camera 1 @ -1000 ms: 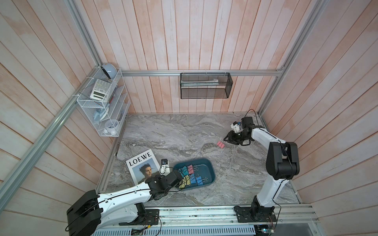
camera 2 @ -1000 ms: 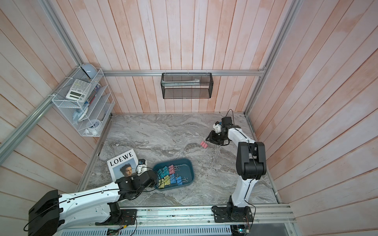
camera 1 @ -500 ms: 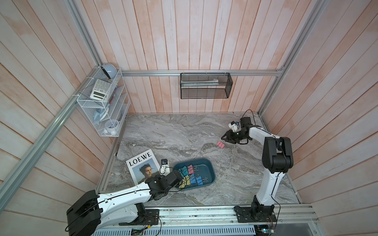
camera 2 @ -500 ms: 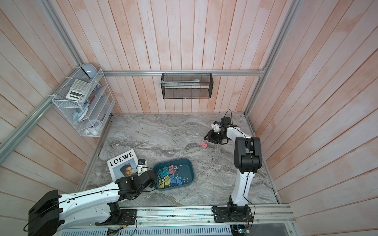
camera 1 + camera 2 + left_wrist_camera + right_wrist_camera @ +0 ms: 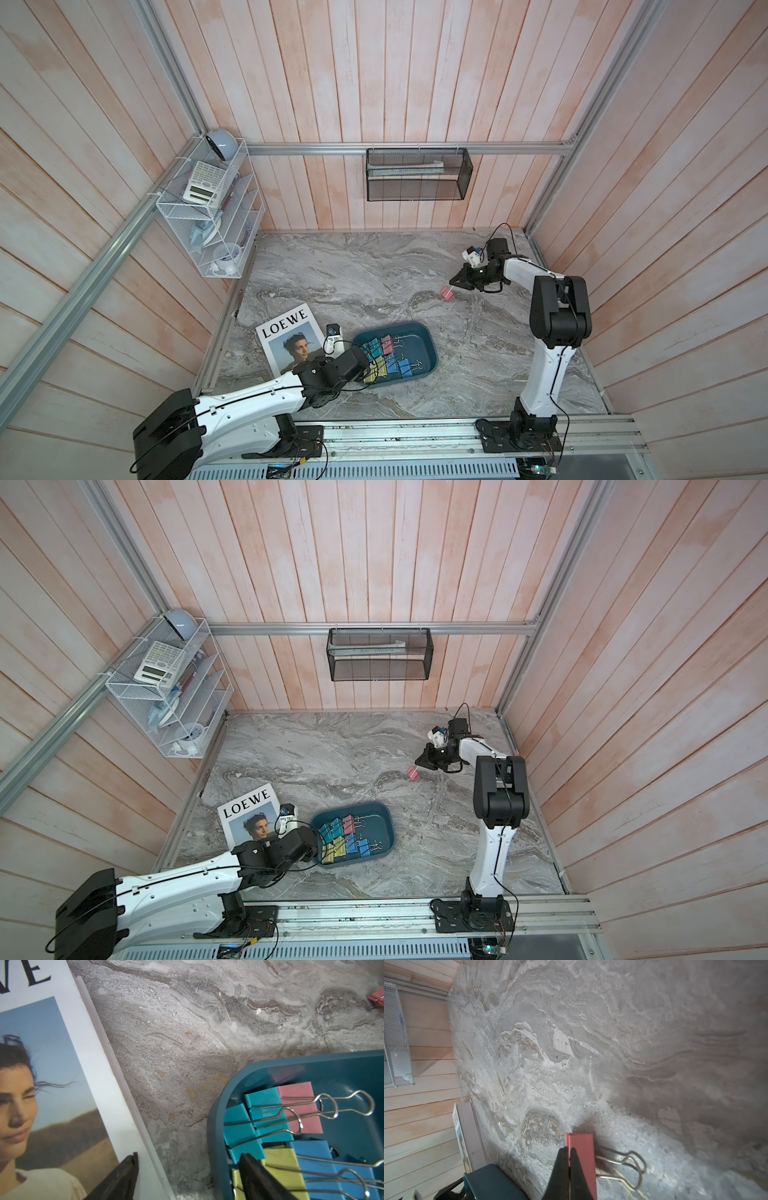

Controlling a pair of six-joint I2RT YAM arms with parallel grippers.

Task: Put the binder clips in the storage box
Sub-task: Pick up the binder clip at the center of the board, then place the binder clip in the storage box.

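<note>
The last pink binder clip [image 5: 447, 293], lying toward the surface's right edge, well apart from the storage box [image 5: 417, 347] by the near edge, is now met by the right tool [image 5: 568, 1153], just clenched from half-spread, though a true pinch cannot be confirmed.

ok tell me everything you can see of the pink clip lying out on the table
The pink clip is a binder clip with a matte pink body and two silver wire handles sticking out to one side. It lies on the marble table, well apart from the storage box. The right gripper, shut, sits at its edge; contact unclear.
</note>
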